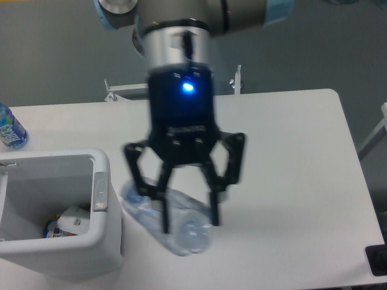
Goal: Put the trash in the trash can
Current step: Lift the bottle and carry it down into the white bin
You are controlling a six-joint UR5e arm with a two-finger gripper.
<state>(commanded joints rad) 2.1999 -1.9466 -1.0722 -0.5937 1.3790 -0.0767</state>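
**Bottle in the Air, Bin Just to the Side**

The crinkled clear bottle (163,220) hung lengthwise between the fingers of the gripper (188,222), lifted off the table (290,157) and tipped, one end low and toward me, the other reaching out toward the trash can (100,241). The jaws were clenched on it near its low end — the soft plastic looked pinched where the fingers (164,211) met it. Its far end sat just beside the bin's near wall, close to the grey tab (100,192), but the bottle was not yet over the opening.

Inside the bin I could see a white packet (75,219) lying on the bottom with something colourful beside it. Off at the table's far left edge stood a bottle with a blue label (10,130), well apart from all this.

To my eye the carry was most of the way done. The thing to get right was height and reach — the bottle is long and held crosswise, so its leading end would need to clear the thick rim before any letting go. I would want the whole length over the opening first; a bottle released too early could catch the rim and roll back onto the table.
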